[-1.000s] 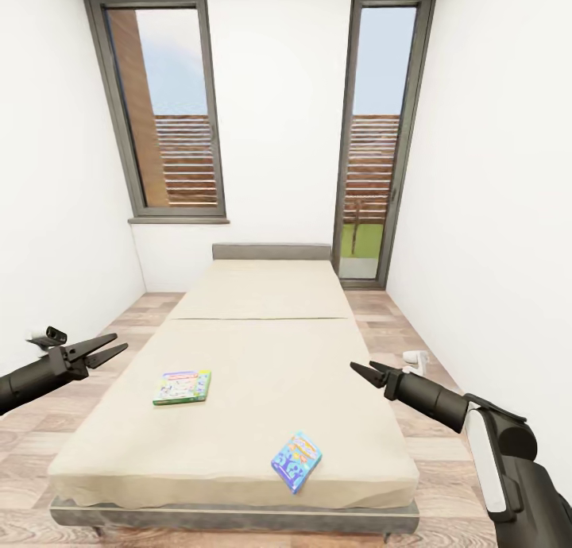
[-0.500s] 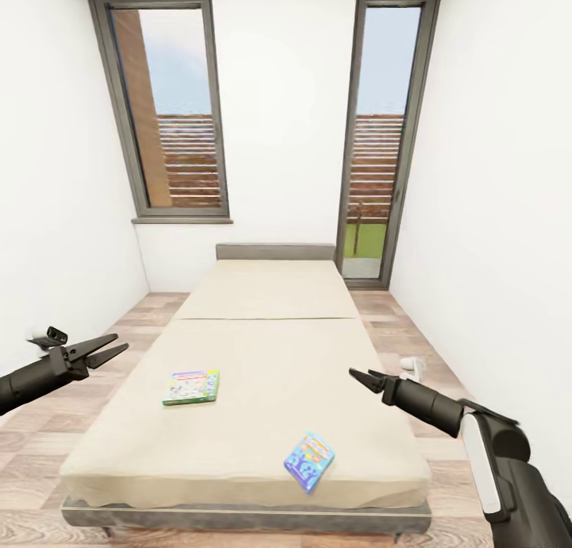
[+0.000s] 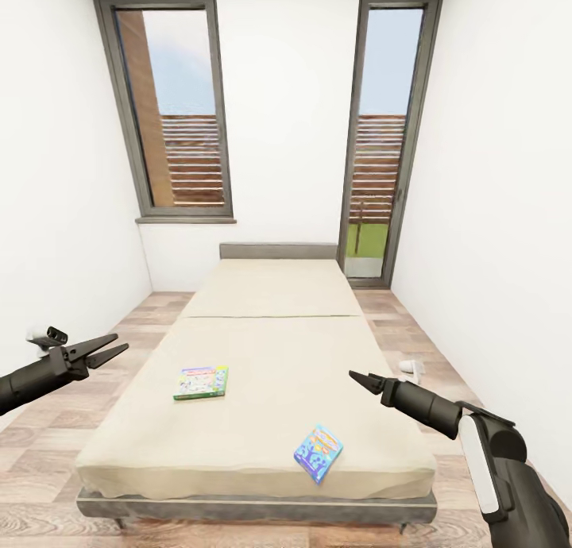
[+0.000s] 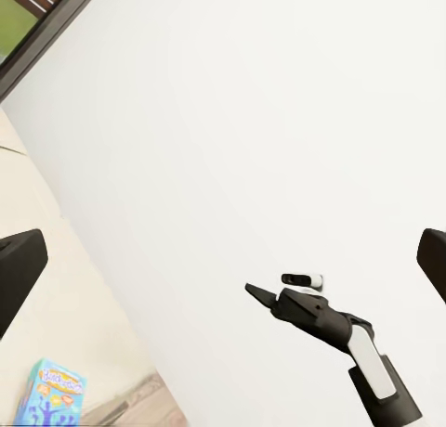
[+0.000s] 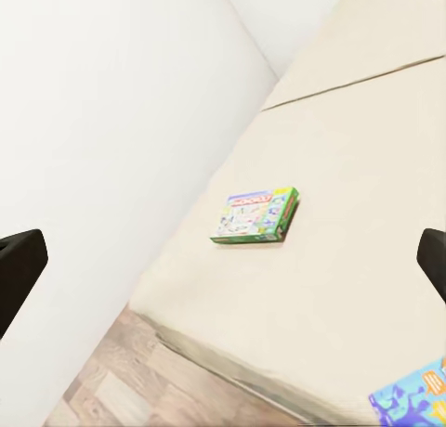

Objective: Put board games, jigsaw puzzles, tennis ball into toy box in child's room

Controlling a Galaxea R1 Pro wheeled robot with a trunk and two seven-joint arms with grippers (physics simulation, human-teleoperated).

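The green-and-white board game point(image 3: 200, 382) lies flat on the bed point(image 3: 262, 349), the blue board game point(image 3: 318, 452) near its foot edge; left claw point(image 3: 113, 349) slightly spread, empty; right claw point(image 3: 354, 378) spread open, empty.

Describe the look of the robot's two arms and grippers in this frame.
Both arms are matte black. Each gripper, left and right, ends in two slim, pointed black fingers. The right arm carries a white panel along its forearm; a small white-topped camera module sits near its wrist.
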